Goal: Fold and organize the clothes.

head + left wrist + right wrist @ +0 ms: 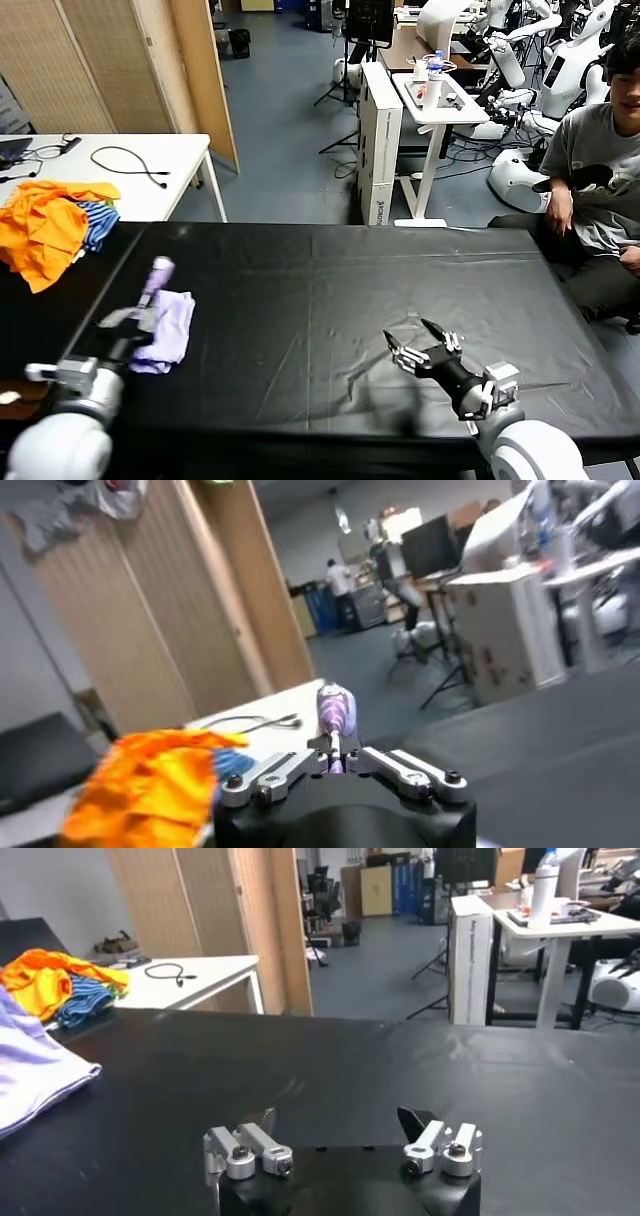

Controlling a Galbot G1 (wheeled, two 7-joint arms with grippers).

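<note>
The pale lavender T-shirt (168,322) hangs bunched at the left of the black table (330,290). My left gripper (152,290) is shut on a fold of it and holds it up; in the left wrist view (337,752) a strip of lavender cloth (337,712) rises from between the shut fingertips. The shirt's lower edge also shows in the right wrist view (35,1073). My right gripper (417,345) is open and empty well above the table at the front right; its spread fingers show in the right wrist view (340,1126).
A pile of bright orange garments (45,228) with a blue-striped cloth (97,222) lies at the table's far left corner. A white table with cables (110,170) stands behind. A seated person (600,170) is at the far right.
</note>
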